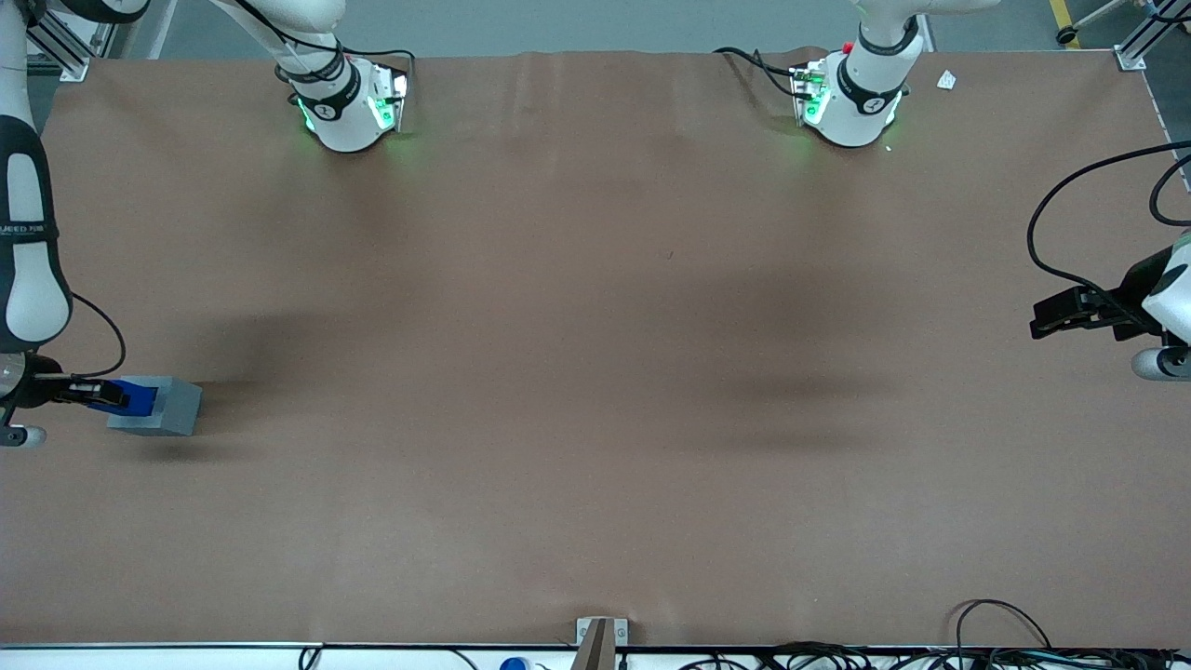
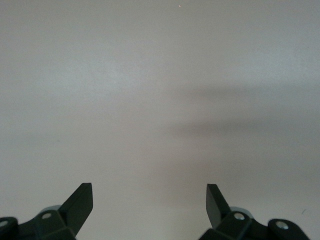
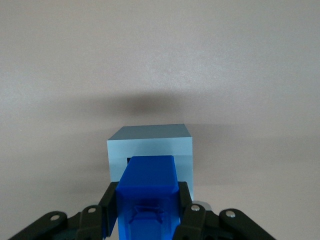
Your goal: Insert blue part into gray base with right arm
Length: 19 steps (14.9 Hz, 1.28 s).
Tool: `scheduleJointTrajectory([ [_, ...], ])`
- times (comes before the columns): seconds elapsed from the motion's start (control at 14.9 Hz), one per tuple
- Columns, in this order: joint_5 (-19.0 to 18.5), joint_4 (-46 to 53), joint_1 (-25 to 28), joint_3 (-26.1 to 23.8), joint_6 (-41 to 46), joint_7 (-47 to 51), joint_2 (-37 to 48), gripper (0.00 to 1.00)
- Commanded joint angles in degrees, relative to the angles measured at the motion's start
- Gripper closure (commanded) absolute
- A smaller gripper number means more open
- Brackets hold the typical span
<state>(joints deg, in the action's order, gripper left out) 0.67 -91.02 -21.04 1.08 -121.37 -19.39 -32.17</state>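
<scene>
Holding the blue part point(image 3: 146, 192) between its fingers point(image 3: 109, 202), the gripper point(image 1: 93, 395) of the right arm point(image 1: 28, 251) stands at the gray base point(image 1: 167, 407), close to the table edge at the working arm's end of the table point(image 1: 595, 372). Fingers are clenched on the blue part, one on each side of it, as the wrist view shows.

Step in hand, by my judgement: insertion done, with the blue part in the gray base and both held up off the table. In the wrist view the blue part's leading end sits at the square recess in the gray base point(image 3: 150, 145), roughly centred across the opening. In the front view the blue part point(image 1: 135, 398) overlaps the base's top.

Next move calls for a straight, slow lowering of the joined parts to the table, then release. Risk noted: a slight skew could catch the rim and push the base, which is not seen to be fixed down.
</scene>
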Motion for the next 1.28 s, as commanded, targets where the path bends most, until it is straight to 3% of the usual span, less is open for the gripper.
scheduleJointTrajectory([
  [0.0,-0.3,-1.7,-0.6,-1.0,-1.6,-0.6,-1.1,0.80],
  [1.21,-0.3,-1.7,-0.6,-1.1,-1.6,-1.4,-0.3,0.80],
])
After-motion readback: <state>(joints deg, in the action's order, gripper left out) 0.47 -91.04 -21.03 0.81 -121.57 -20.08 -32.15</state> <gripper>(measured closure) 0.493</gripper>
